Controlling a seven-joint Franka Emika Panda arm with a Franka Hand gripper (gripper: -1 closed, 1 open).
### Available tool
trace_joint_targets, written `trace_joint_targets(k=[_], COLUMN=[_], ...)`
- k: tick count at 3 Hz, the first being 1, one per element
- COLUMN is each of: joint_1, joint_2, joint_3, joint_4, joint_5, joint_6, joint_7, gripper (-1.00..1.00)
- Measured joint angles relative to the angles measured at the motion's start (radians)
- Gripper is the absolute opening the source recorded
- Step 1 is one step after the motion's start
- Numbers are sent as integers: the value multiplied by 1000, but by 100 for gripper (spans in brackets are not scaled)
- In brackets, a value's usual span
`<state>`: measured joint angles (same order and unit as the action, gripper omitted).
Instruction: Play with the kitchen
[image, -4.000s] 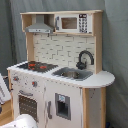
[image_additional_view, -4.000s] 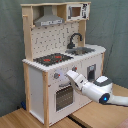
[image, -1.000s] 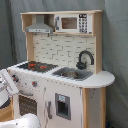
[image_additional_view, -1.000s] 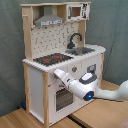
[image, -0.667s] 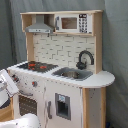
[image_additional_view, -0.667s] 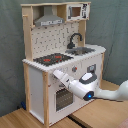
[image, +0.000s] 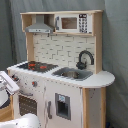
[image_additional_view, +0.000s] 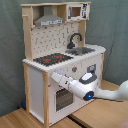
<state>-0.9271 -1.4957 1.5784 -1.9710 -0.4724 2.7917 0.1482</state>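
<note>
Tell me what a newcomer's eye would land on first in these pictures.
The toy kitchen dominates both exterior views: white and light wood, with a black-and-red hob, a black faucet over the sink and a grey hood beside a small microwave up top. In the second exterior view, the white robot arm reaches in from the second exterior view's right, its gripper at the left stove knob.

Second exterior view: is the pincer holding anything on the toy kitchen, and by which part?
Cannot be told. The white arm's pincer sits against the white and light-wood toy kitchen front, near the top of the windowed oven door, but a grip is not visible.
</note>
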Motion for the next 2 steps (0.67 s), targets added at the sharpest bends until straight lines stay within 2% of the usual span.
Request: trace_joint_targets(k=[2], joint_1=[-1], joint_2=[0], joint_3=[0], joint_4=[2], joint_5=[0], joint_6=[0], joint_7=[-220], gripper=[-100])
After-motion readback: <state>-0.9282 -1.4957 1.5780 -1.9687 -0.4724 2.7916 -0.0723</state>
